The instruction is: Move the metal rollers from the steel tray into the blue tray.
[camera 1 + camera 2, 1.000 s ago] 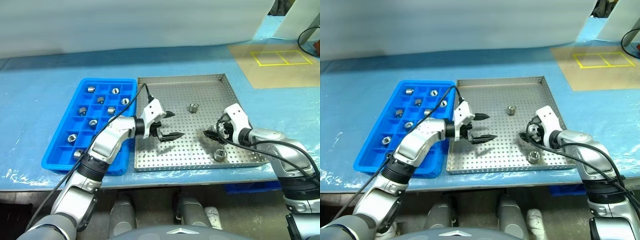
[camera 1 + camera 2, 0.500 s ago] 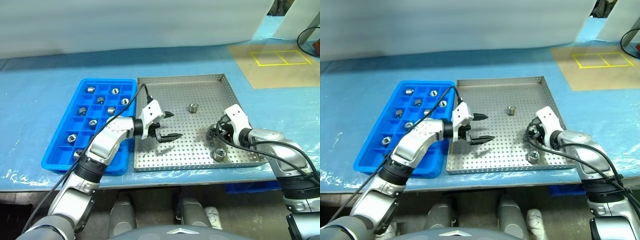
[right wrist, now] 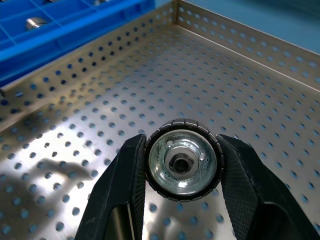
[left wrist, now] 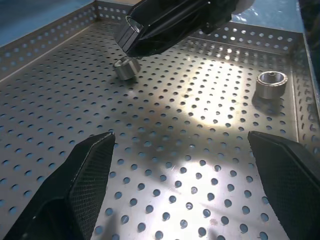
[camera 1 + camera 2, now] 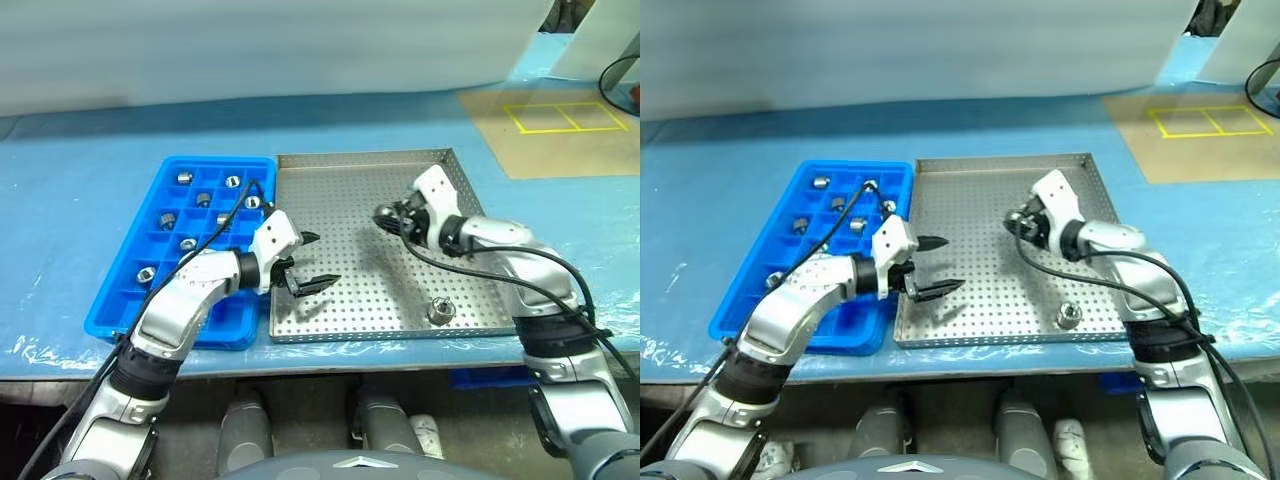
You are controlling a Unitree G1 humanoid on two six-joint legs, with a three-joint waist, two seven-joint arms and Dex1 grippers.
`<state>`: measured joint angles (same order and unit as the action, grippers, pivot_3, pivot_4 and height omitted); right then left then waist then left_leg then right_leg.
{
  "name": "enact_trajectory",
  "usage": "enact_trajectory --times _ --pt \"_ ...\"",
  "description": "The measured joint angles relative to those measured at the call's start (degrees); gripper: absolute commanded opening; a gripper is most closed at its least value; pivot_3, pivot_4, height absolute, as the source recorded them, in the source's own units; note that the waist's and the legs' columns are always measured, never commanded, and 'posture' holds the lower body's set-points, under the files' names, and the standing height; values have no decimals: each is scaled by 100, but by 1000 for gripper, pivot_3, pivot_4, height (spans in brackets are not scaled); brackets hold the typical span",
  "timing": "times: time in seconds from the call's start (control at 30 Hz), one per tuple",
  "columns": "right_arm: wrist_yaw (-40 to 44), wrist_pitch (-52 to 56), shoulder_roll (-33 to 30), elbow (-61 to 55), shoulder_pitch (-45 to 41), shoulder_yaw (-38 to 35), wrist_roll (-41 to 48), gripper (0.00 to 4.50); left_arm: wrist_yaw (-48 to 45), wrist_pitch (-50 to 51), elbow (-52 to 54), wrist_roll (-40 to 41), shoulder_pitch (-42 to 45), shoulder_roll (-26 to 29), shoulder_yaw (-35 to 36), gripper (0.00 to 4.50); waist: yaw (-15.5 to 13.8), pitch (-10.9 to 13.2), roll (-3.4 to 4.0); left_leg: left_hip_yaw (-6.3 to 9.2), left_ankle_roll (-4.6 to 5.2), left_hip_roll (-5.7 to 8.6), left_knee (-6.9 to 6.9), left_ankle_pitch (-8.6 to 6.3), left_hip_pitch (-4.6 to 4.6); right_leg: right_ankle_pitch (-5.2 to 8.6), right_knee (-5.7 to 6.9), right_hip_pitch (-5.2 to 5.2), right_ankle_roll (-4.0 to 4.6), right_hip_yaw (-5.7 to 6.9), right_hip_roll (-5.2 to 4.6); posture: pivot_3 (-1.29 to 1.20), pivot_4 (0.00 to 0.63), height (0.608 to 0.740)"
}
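The steel tray (image 5: 350, 300) lies at the centre of the table, with the blue tray (image 5: 150, 290) along its left side. My right gripper (image 5: 385, 217) hangs over the far middle of the steel tray, shut on a metal roller (image 3: 182, 165) held between its fingertips. Another roller (image 4: 126, 67) lies on the perforated floor just beneath it. A third roller (image 5: 437, 311) rests near the tray's front right corner. My left gripper (image 5: 320, 260) is open and empty above the steel tray's left part. Several rollers (image 5: 184, 178) sit in the blue tray's compartments.
The trays rest on a table covered in blue film (image 5: 80, 170). A brown sheet with a yellow taped rectangle (image 5: 562, 116) lies at the back right. A white wall (image 5: 260, 50) stands behind the table. A black cable (image 5: 215, 235) runs over the blue tray.
My right gripper shut on a roller at the tray's right side, lifted it and carried it left and farther away. The left gripper drew back toward the blue tray, still open.
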<state>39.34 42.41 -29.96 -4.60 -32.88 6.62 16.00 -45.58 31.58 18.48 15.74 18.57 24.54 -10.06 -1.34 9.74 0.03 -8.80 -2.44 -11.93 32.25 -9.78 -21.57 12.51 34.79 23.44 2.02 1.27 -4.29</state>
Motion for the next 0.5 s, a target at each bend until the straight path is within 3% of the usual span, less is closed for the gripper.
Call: enact_trajectory --times 0.23,0.5 --pt "348 -241 551 700 -508 567 -147 1678 816 493 884 -27 -801 85 312 4500 -170 1 0 4 -6 -3 -3 2 -11 0 -1 9 0 8 0 123 150 740" --pt "563 -858 1282 1439 -1196 696 -326 1678 1511 962 1786 5 -1525 108 627 4500 -368 1 0 8 -25 -3 -3 13 -45 0 5 48 1 11 0 241 150 740"
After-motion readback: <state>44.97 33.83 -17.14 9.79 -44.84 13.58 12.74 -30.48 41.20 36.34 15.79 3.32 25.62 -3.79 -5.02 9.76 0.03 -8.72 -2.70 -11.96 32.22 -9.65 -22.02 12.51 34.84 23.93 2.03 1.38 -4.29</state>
